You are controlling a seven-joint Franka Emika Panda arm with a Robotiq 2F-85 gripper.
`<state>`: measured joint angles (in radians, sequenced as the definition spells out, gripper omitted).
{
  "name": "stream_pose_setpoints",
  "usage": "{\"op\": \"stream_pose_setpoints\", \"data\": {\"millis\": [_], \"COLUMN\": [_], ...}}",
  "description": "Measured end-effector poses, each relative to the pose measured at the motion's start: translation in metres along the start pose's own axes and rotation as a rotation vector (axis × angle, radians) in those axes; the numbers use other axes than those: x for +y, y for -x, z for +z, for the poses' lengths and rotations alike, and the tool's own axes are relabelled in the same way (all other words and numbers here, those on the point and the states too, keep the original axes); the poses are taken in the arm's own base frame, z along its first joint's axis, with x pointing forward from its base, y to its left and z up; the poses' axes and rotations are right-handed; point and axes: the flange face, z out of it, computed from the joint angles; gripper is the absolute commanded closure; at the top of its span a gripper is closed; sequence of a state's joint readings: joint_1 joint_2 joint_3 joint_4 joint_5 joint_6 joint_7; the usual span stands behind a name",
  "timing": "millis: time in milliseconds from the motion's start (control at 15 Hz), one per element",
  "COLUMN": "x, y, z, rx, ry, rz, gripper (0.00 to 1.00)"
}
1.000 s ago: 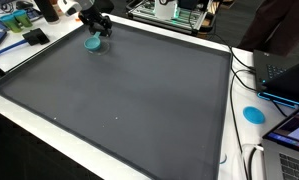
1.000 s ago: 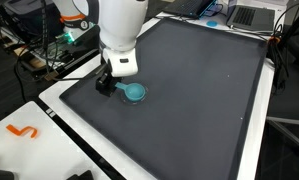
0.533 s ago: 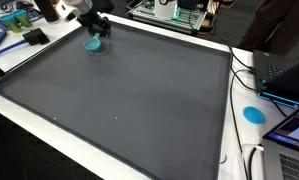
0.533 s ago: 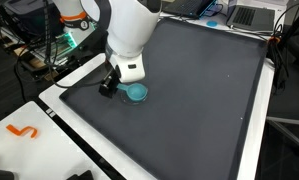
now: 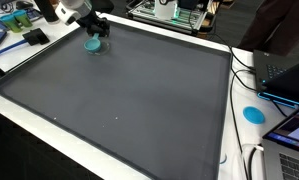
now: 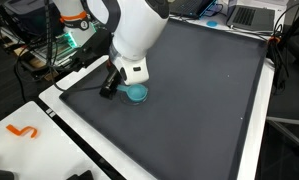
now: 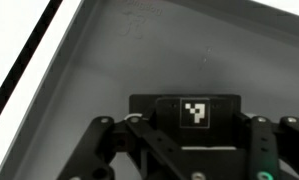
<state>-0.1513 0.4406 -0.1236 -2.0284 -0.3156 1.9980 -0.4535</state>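
Table: a white table (image 6: 77,128) is sitting under everything, and its edge is showing all around the mat
Mat: a big dark grey mat (image 5: 139,95) is covering nearly the whole table top; it is showing in both exterior views, and in the wrist view too (image 7: 159,50)
My arm: my fat white arm (image 6: 139,30) is leaning over one corner of the mat
Laptop: a dark laptop (image 5: 289,72) is sitting off the mat, far from me, in an exterior view
My gripper: my black gripper (image 6: 110,86) is hanging low over the mat, holding the little scoop, close to the mat's edge
My fingers: I cannot tell how far they are spread, because the wrist view is cutting off the tips, and the exterior views are too small to show them
Little scoop: a small blue-green scoop (image 6: 137,94) is held over the mat near the corner, in my gripper
Blue circle: a flat blue circle (image 5: 253,114) is lying on the white table, far from the scoop
Orange squiggle: a small orange squiggle (image 6: 24,131) is lying on a white top beside the table
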Motion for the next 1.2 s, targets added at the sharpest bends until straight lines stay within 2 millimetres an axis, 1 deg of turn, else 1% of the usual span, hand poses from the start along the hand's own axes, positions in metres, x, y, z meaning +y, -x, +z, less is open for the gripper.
{"op": "stream_pose_setpoints", "data": {"millis": [467, 1200], "x": [0.0043, 0.0025], "y": [-0.0041, -0.0102], "z": [0.0007, 0.0004], "rx": [-0.045, -0.062], "ry": [-0.015, 0.010], "rz": [0.006, -0.024], "gripper": [0.72, 0.72]}}
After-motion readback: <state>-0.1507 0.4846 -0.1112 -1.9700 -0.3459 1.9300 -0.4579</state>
